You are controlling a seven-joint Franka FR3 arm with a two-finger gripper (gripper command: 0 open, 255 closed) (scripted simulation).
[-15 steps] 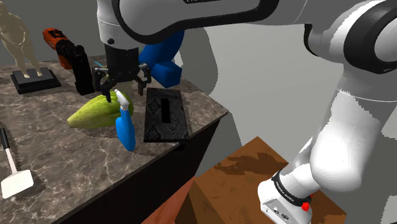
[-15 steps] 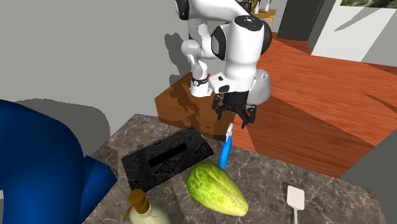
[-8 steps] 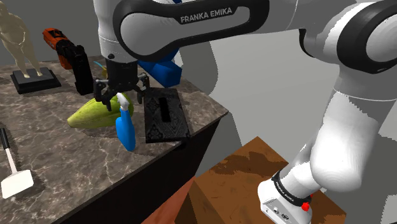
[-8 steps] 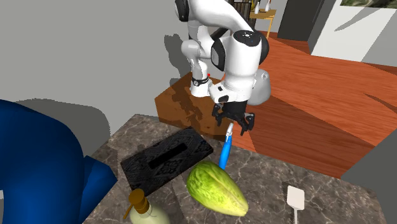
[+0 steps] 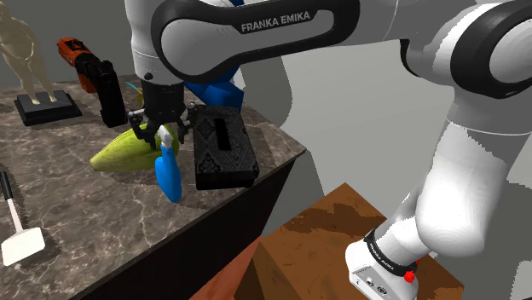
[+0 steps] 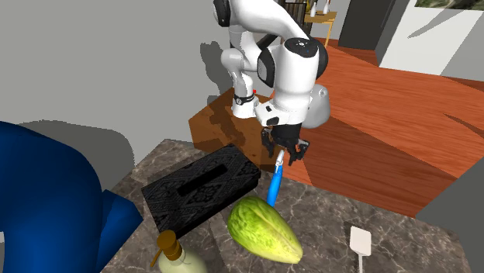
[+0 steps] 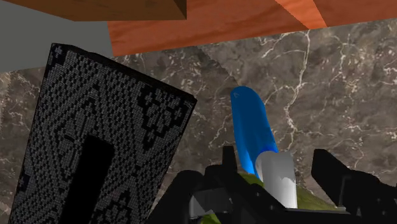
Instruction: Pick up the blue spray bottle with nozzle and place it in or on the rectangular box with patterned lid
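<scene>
Just R of the green veg (image 5: 119,153), the slim blue spray bottle (image 5: 169,177) w/ whitish nozzle stood steep on the marble table (image 5: 85,222), nozzle up betw. part-open fingers (image 7: 340,178) not gripping it, black patterned box (image 5: 223,153) alongside.

the gripper (image 5: 162,128) has dropped lower over the last second and its fingers have pulled in, so now they sit either side of the white nozzle of the blue spray bottle (image 5: 168,175) instead of hanging spread above it. the black patterned box (image 5: 223,152) moved too: it was lying low and flat on the marble counter (image 5: 85,213), now it's higher, side wall showing.
</scene>
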